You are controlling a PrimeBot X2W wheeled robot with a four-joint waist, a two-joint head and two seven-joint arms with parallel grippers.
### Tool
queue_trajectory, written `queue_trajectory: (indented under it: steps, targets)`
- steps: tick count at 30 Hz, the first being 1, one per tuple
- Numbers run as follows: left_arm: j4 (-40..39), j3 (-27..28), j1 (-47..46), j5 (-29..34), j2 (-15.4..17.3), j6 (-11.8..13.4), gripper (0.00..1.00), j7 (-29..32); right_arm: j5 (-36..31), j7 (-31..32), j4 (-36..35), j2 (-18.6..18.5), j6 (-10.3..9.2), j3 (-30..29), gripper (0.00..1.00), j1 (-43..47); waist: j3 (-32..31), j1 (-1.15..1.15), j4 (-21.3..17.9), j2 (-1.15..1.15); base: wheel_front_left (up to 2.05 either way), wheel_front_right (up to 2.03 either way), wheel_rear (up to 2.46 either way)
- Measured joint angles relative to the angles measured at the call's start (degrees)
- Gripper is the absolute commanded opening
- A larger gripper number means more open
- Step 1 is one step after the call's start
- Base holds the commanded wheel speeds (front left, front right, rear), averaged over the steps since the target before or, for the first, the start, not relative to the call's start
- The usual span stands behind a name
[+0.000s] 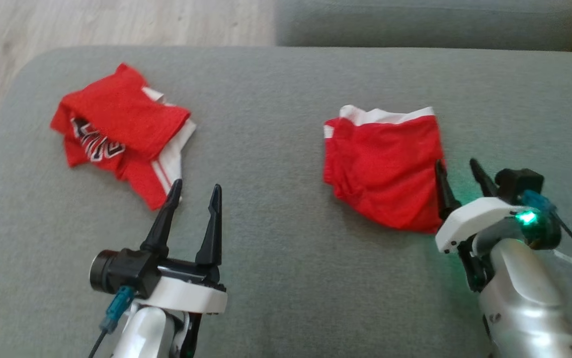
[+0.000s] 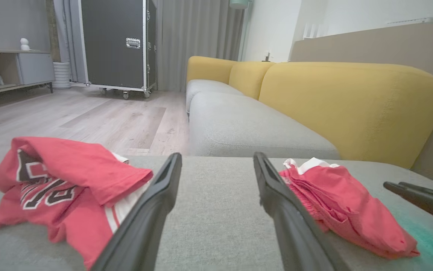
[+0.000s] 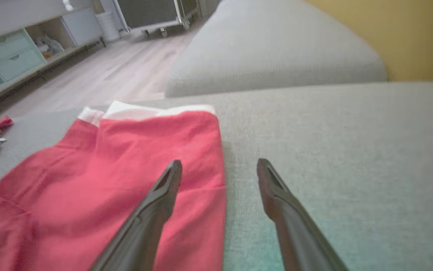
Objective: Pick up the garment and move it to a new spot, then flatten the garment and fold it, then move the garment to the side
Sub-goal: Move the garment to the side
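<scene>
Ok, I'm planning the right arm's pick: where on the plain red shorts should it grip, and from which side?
Probably take the shorts at their right edge, below the white band, coming from the right with the right pincer. That edge lies straight on the cushion, and the open pincer straddles it: one finger over cloth, one over bare cushion.

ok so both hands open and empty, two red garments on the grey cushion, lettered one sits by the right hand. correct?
Not quite. The lettered garment lies by the left hand, as the head view shows. The plain red garment with the white band is by the right hand. The rest holds: both hands open and empty, both garments on the grey cushion.
</scene>
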Motion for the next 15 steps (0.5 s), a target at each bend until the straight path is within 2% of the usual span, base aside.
queue_trajectory:
  steps: [6,12,13,14,15]
  targets:
    - [0.34,-0.78,-0.62,-0.08,0.00,0.05,1.00,0.00,2.30,3.66,11.54,-0.05,0.00,0.88,1.00,-4.71,1.11,0.00,2.88,0.00,0.00,0.00,0.00]
    - [0.41,-1.13,-0.63,-0.08,0.00,0.09,1.00,0.00,2.79,3.67,18.17,-0.69,0.00,2.78,1.00,-9.46,1.59,-0.01,4.08,0.00,0.00,0.00,0.00]
    - [0.41,-1.14,-0.63,-0.08,0.00,0.09,1.00,0.00,2.76,3.31,19.01,-0.74,0.00,3.15,0.73,-9.99,1.65,-0.02,4.13,0.00,0.00,0.00,0.00]
    - [0.41,-1.14,-0.63,-0.08,0.00,0.10,1.00,0.00,2.52,2.75,19.68,-0.79,0.00,3.53,0.07,-10.32,1.68,-0.01,4.14,0.00,0.00,0.00,0.00]
    - [0.41,-1.14,-0.63,-0.08,0.00,0.11,1.00,0.00,1.70,2.01,20.28,-0.79,0.00,3.83,0.00,-10.57,1.68,-0.01,4.10,0.00,0.00,0.00,0.00]
